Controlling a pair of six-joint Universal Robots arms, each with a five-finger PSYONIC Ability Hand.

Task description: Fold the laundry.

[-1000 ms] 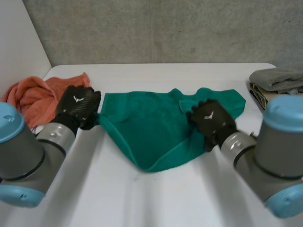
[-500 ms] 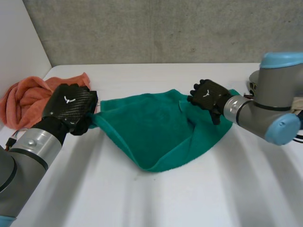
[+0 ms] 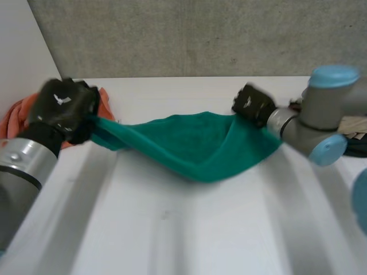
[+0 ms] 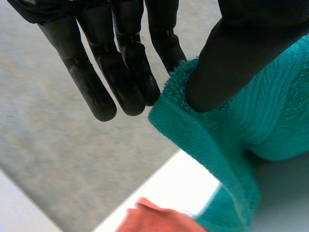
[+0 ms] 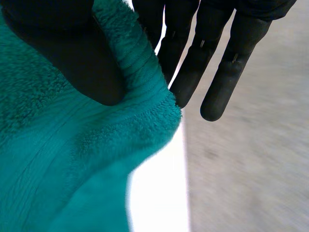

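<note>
A green towel (image 3: 195, 146) hangs stretched between my two hands above the white table (image 3: 172, 229), sagging in the middle. My left hand (image 3: 60, 109) holds its left corner: in the left wrist view the thumb (image 4: 231, 58) presses the green towel (image 4: 260, 116) corner against the fingers (image 4: 125, 63). At the towel's right corner, my right hand (image 3: 252, 106) pinches the green towel (image 5: 72, 145) between its thumb (image 5: 72, 53) and fingers (image 5: 193, 58).
An orange cloth (image 3: 23, 112) lies bunched at the table's far left, behind my left hand, and peeks into the left wrist view as an orange cloth (image 4: 154, 220). Folded cloths (image 3: 355, 123) sit at the right edge behind my right arm. A grey wall runs behind the table.
My left hand has risen and my hands have spread apart, lifting the green towel off the table and pulling it taut. My right hand has closed on the towel's right corner.
</note>
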